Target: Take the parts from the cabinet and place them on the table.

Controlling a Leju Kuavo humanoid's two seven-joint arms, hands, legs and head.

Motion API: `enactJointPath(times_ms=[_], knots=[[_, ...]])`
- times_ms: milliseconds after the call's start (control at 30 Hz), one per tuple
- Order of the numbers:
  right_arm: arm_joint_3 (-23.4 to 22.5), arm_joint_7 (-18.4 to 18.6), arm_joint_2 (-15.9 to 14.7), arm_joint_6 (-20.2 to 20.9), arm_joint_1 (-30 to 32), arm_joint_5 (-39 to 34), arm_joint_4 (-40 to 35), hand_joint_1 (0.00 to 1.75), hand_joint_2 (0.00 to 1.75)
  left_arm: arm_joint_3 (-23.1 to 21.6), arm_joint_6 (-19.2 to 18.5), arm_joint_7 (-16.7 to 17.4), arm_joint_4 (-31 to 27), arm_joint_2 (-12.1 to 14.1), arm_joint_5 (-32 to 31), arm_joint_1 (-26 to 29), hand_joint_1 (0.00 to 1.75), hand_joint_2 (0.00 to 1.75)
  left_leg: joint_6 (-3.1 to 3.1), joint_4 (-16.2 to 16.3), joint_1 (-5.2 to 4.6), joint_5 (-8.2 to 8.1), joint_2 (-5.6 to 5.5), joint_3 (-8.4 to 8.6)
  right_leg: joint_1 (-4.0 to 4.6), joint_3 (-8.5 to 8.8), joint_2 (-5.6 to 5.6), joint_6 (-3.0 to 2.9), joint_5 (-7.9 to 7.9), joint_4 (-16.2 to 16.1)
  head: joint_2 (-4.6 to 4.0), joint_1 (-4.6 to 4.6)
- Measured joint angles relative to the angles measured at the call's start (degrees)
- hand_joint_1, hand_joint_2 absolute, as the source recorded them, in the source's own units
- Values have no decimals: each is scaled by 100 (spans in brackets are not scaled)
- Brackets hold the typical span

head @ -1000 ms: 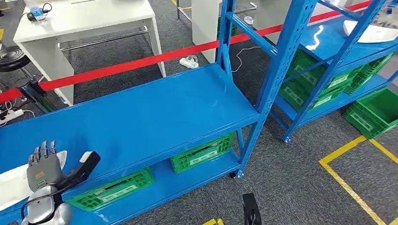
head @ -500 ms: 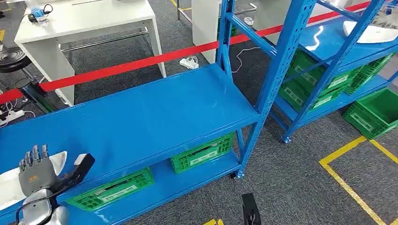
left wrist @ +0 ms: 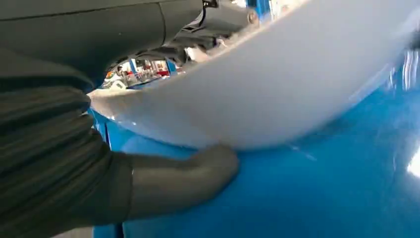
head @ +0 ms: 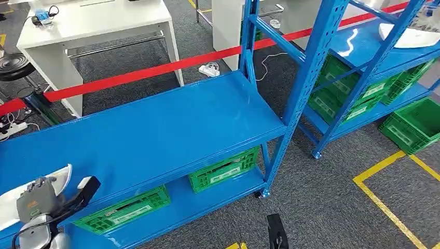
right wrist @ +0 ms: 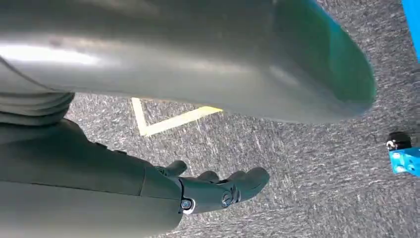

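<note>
Our left hand grasps the white part on the blue shelf, lower left of the head frame.

We see our left hand (head: 36, 199) with fingers curled over the edge of the white curved part (head: 13, 197), which lies on the blue shelf (head: 155, 129) of the cabinet at the lower left of the head frame. In the left wrist view our thumb (left wrist: 198, 173) presses under the part's rim, against the shelf surface. Our right hand (right wrist: 218, 191) hangs over grey carpet (right wrist: 297, 163), holding nothing, fingers loosely apart. Green crates (head: 223, 168) sit on the lower shelf; a white table (head: 98, 23) stands at the upper left.
</note>
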Motion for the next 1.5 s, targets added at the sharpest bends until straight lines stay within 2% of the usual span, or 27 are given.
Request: enactJointPath(times_ms=[600, 1500], knots=[[0, -11, 0, -26, -3, 2, 0, 0, 0, 2, -74, 48, 9, 20, -15, 5, 175, 175, -2, 0, -1, -3, 0, -2, -1, -3, 1, 1, -3, -1, 0, 0], [-39, -11, 0, -33, -5, 17, 0, 0, 0, 0, 4, 4, 9, 28, -15, 3, 175, 175, -1, 0, -1, -3, 0, -3, -1, -4, 1, 1, -3, -1, 0, 0]])
